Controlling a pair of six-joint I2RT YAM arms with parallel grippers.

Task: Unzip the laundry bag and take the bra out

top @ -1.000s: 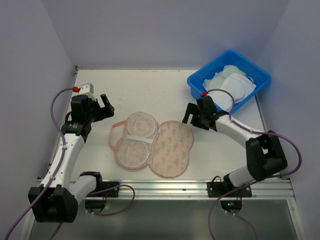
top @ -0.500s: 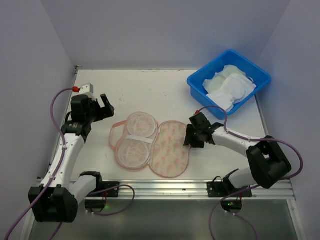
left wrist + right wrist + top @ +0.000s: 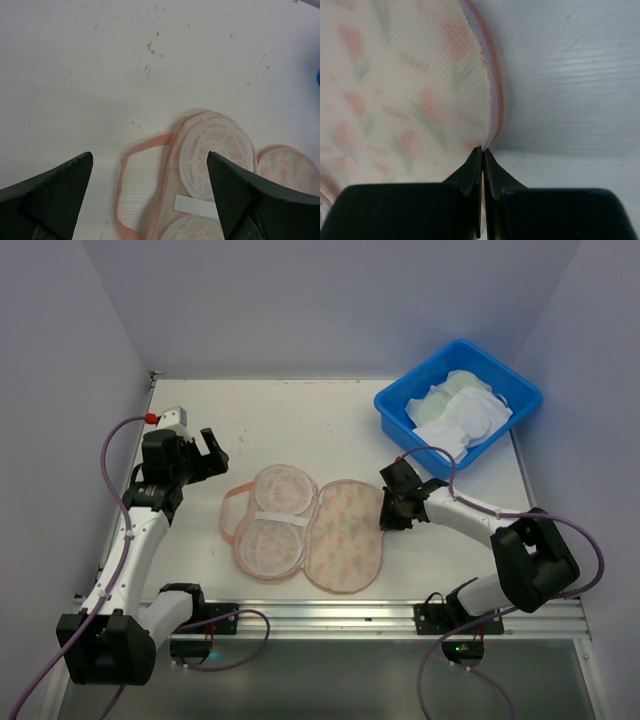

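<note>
Surface (image 3: pixel 300 420): white, walled in lavender; blue tub (image 3: pixel 497 364) at far right, white garments seen in it.
Laundry bag (image 3: pixel 305 530): laid open flat mid-surface, lining half to the left, printed half to the right.
Right pincer (image 3: pixel 483 150): clenched at the printed half's right rim, trim apparently nipped.
Left pincer (image 3: pixel 213 453): released, held above the surface near the pink loop handle (image 3: pixel 118 190), nothing touched.
Handling: judged light, soft and floppy; sliding is expected if it is pulled.
Hold: best taken at the zipper trim or loop.
Bra: cannot be told from the lining.
</note>
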